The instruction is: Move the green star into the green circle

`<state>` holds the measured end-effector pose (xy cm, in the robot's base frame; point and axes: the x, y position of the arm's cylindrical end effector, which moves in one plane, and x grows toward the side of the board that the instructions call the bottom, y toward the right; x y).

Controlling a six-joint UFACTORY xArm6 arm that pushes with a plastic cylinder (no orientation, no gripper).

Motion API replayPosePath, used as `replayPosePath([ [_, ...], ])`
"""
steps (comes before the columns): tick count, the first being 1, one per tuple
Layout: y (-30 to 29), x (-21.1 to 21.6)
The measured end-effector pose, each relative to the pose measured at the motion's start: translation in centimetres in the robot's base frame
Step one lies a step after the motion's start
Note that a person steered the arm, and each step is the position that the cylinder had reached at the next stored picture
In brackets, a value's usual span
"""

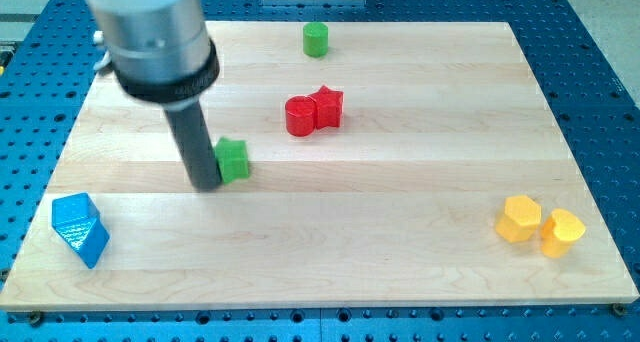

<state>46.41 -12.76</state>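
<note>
The green star [234, 159] lies on the wooden board left of the middle. My tip [206, 185] stands just to the star's left, touching or nearly touching its side. The green circle [316, 39], a small green cylinder, stands near the board's top edge, well up and to the right of the star.
A red cylinder [300, 116] and a red star [327, 106] sit touching between the green star and the green circle, to the right. Two blue blocks lie at the lower left. Two yellow blocks [521, 219] [562, 232] lie at the lower right.
</note>
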Motion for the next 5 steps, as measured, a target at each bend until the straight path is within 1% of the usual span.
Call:
replayPosePath([
  [1, 0.3, -2.7],
  [2, -0.8, 1.8],
  [3, 4.0, 2.2],
  [4, 5.2, -2.8],
  [5, 3.0, -2.5],
])
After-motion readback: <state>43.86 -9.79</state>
